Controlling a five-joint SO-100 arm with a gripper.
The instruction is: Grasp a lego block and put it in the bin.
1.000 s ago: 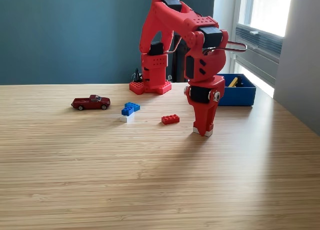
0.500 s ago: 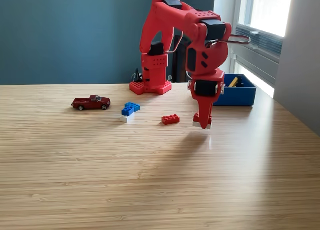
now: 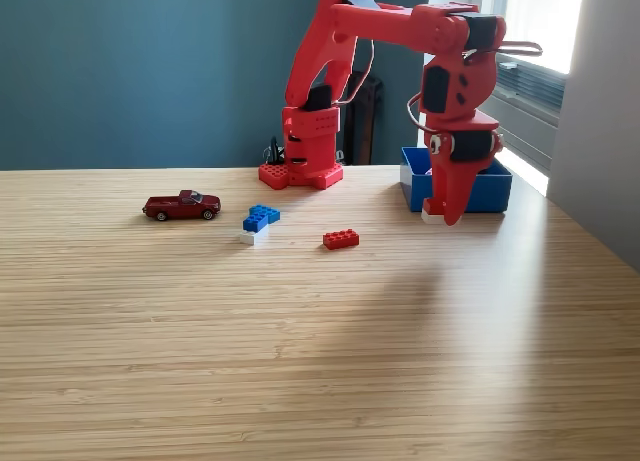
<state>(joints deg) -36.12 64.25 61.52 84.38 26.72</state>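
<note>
Your claw (image 3: pixel 443 217) hangs clamped on a white lego block (image 3: pixel 431 217), in front of the bin (image 3: pixel 495 191), above the bench (image 3: pixel 300 331).

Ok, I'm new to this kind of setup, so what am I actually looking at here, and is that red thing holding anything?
The red machine is a small robot arm bolted to a wooden table. There is one picture of this moment, taken by a camera standing off the arm, facing it across the table. The arm's pincer points down in front of the blue bin at the view's right, and a small white lego block shows at its tip, apparently gripped. On the table lie a red lego block, a blue lego block with a small white piece beside it, and a dark red toy car.
</note>
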